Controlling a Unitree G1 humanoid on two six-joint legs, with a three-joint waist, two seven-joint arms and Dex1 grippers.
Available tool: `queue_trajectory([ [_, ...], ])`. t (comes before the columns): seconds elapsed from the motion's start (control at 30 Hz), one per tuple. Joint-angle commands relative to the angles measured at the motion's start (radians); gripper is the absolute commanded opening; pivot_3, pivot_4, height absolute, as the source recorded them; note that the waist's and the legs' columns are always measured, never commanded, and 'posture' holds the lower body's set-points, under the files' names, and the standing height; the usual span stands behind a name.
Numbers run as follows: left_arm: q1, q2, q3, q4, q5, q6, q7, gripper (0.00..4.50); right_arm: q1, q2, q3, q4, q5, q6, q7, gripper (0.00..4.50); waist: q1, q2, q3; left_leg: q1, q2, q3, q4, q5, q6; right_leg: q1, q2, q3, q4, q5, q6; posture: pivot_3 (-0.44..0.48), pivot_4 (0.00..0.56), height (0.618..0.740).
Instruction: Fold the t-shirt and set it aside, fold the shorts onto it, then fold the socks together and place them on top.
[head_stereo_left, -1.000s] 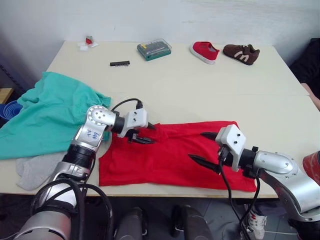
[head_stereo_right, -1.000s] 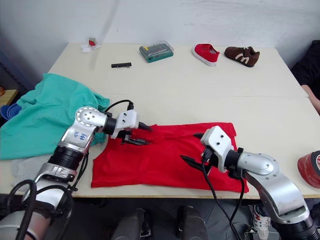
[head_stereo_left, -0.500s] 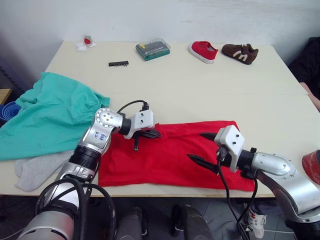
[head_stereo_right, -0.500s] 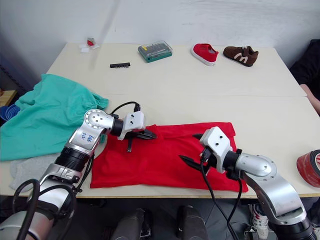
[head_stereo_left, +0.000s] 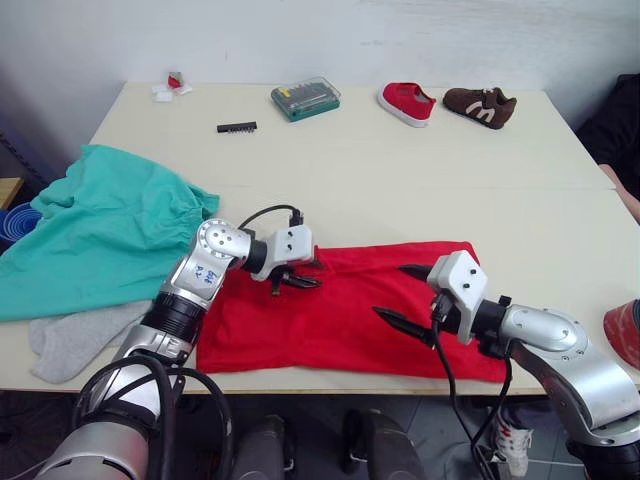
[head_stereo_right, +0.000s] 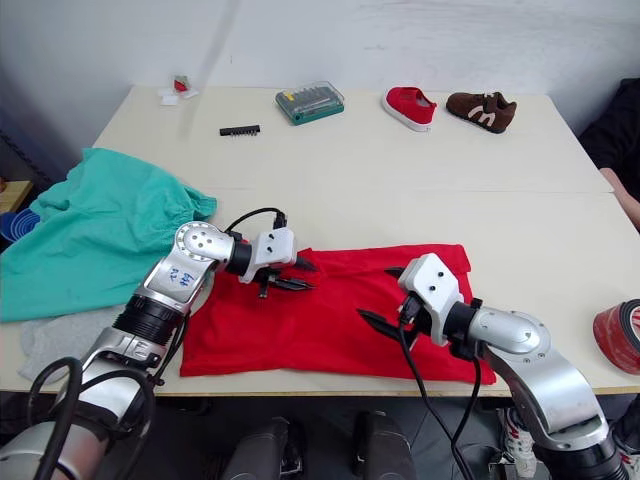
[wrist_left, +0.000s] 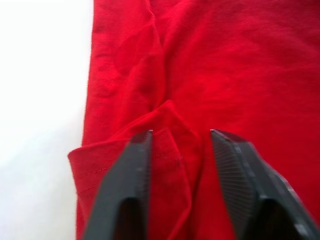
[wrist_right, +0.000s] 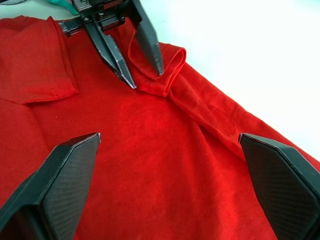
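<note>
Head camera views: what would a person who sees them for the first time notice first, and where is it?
The bright red t-shirt lying flat at the table's near edge, with both grippers over it. The left gripper is at a raised fold on its far left part; the right gripper hangs open above its right half. The teal shorts lie bunched at the left.

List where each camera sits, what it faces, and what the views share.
Left and right eye views: on the head, looking down over both arms at the table.
Left wrist view: along the left gripper at a raised fold of the red t-shirt.
Right wrist view: along the right gripper, across the t-shirt toward the left gripper.
All share the t-shirt.
</note>
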Motion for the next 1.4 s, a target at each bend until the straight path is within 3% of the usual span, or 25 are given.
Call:
queue_trajectory([
  [0.03,-0.002,0.024,0.0,-0.069,0.004,0.001,-0.001,3.11,0.001,0.009,0.006,-0.024,0.0,-0.01,-0.005,4.5,0.0,0.0,0.0,0.0,0.0,0.0,0.0,0.0,0.0,0.0,0.0,0.0,0.0,0.0,0.0,0.0,0.15,0.74],
  [0.1,0.0,0.028,-0.003,-0.072,0.013,0.0,0.012,3.76,0.0,0.009,0.012,-0.023,-0.001,-0.013,0.0,4.5,0.0,0.0,0.0,0.0,0.0,0.0,0.0,0.0,0.0,0.0,0.0,0.0,0.0,0.0,0.0,0.0,0.15,0.74],
  [0.23,-0.006,0.025,0.002,-0.052,0.022,-0.001,0.035,3.76,-0.011,0.005,0.014,-0.021,0.001,-0.013,0.006,4.5,0.0,0.0,0.0,0.0,0.0,0.0,0.0,-0.001,0.001,0.0,0.0,0.0,0.0,0.0,0.0,0.0,0.15,0.74],
  [0.33,-0.009,0.023,0.004,-0.039,0.017,-0.003,0.033,3.1,-0.017,0.002,0.014,-0.018,0.002,-0.013,0.008,4.5,0.0,0.0,0.0,0.0,0.0,0.0,0.0,-0.001,0.001,0.0,0.0,0.0,0.0,0.0,0.0,0.0,0.15,0.74],
  [0.6,-0.02,0.023,0.015,-0.032,0.002,0.005,0.025,0.53,-0.004,0.001,0.016,-0.02,-0.003,-0.016,0.008,4.5,0.0,0.0,0.0,0.0,0.0,0.0,0.0,-0.001,0.001,0.0,0.0,0.0,0.0,0.0,0.0,0.0,0.15,0.74],
  [0.8,-0.026,0.02,0.017,-0.022,-0.001,0.004,0.025,0.53,-0.002,-0.001,0.008,-0.023,-0.002,-0.014,0.007,4.5,0.0,0.0,0.0,0.0,0.0,0.0,0.0,-0.001,0.001,0.0,0.0,0.0,0.0,0.0,0.0,0.0,0.15,0.74],
  [0.9,-0.023,0.015,0.027,-0.025,-0.023,0.014,0.014,0.03,0.001,-0.003,0.006,-0.025,-0.002,-0.014,0.006,4.5,0.0,0.0,0.0,0.0,0.0,0.0,0.0,-0.001,0.001,0.0,0.0,0.0,0.0,0.0,0.0,0.0,0.15,0.74],
  [1.13,-0.029,0.035,0.056,-0.016,-0.104,0.071,-0.072,0.03,-0.002,-0.003,0.01,-0.022,-0.005,-0.016,0.007,4.5,0.0,0.0,0.0,0.0,0.0,0.0,0.0,-0.001,0.001,0.0,0.0,0.0,0.0,0.0,0.0,0.0,0.15,0.74],
  [1.4,-0.014,0.157,0.057,0.013,-0.205,0.031,-0.381,0.03,-0.011,-0.014,0.006,-0.007,-0.012,-0.03,0.028,4.5,-0.004,0.0,0.0,0.0,0.0,0.0,-0.001,0.0,-0.001,-0.001,0.0,0.0,0.0,0.0,-0.001,0.0,0.15,0.74],
])
